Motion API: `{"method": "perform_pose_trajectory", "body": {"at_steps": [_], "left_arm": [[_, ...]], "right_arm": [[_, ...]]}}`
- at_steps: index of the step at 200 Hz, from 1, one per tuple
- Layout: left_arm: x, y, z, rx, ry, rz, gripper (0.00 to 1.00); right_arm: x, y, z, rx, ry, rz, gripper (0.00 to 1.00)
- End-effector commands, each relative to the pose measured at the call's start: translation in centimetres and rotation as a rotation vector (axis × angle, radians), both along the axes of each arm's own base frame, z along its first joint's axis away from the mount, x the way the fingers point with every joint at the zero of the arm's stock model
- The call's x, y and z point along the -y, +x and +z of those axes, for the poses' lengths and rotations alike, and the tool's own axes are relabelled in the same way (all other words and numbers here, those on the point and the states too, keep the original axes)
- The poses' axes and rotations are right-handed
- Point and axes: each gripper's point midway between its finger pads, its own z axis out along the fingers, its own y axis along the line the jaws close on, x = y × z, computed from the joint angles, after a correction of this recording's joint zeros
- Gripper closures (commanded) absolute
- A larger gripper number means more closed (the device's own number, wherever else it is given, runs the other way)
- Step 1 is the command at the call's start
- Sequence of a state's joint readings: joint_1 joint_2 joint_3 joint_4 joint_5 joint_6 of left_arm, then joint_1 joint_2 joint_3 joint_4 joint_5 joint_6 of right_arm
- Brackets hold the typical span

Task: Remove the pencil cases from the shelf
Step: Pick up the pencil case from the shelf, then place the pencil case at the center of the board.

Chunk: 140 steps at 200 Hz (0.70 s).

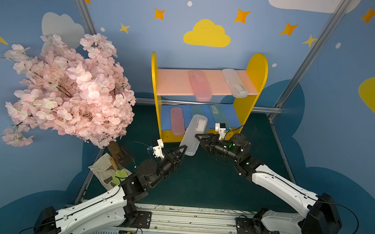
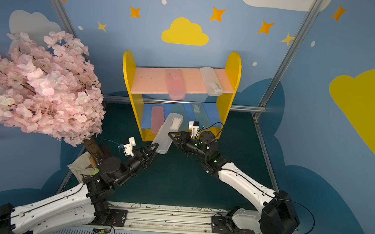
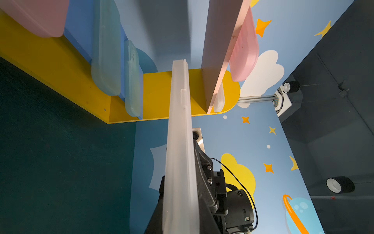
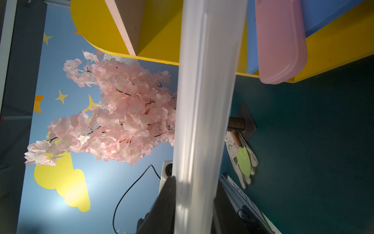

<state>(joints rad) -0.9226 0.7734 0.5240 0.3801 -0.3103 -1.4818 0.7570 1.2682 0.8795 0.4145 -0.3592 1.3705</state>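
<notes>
a: how far along is it?

b: early, i'd judge. one frosted clear case [image 1: 193,133] is off the shelf [image 1: 256,70]. it hangs just in front of the blue lower board [image 1: 165,118], apparently clear of the green table [image 1: 200,179]. five are left: a pink case [image 1: 200,85] and a second frosted case [image 1: 235,82] on the pink upper board [image 1: 173,80], with a lower pink case [image 1: 177,121], a teal case [image 1: 197,111] and a second teal case [image 1: 218,115] below.

a: who has it?

b: both. the left gripper [image 1: 185,147] is clenched on its near end, and the right gripper [image 1: 196,135] pinches its side edge about midway.

a: which way does it point?

b: its long axis runs from the left gripper away toward the shelf, leaning slightly right. the far rounded end overlaps the lower board's front edge in both top views.
</notes>
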Motion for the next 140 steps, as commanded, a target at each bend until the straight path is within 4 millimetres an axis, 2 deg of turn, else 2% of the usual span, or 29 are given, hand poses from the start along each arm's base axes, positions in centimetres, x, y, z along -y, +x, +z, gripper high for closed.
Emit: {"method": "perform_pose_trajectory", "body": {"at_steps": [1, 24, 40, 75, 117, 140], "left_arm": [[-0.2, -0.5, 0.4, 0.007, 0.041, -0.011, 0.66], [-1.2, -0.6, 0.0, -0.004, 0.097, 0.02, 0.4], [-2.3, -0.8, -0.3, -0.009, 0.146, 0.05, 0.27], [-5.3, -1.3, -1.6, 0.0, 0.319, 0.124, 0.16], [-8.7, -2.0, -2.4, 0.069, 0.565, 0.195, 0.01], [-10.3, -2.3, -2.9, 0.097, 0.705, 0.216, 0.0]], "right_arm": [[0.0, -0.4, 1.7, 0.078, 0.03, 0.006, 0.89], [0.5, -0.3, 1.1, 0.068, 0.02, -0.019, 0.9], [1.0, -0.4, 0.6, 0.071, 0.005, -0.034, 0.91], [1.7, -1.1, -1.0, 0.091, -0.084, -0.023, 0.92], [1.9, -3.5, -4.7, 0.101, -0.207, 0.082, 0.91], [1.6, -4.9, -6.9, 0.082, -0.245, 0.14, 0.91]]}}
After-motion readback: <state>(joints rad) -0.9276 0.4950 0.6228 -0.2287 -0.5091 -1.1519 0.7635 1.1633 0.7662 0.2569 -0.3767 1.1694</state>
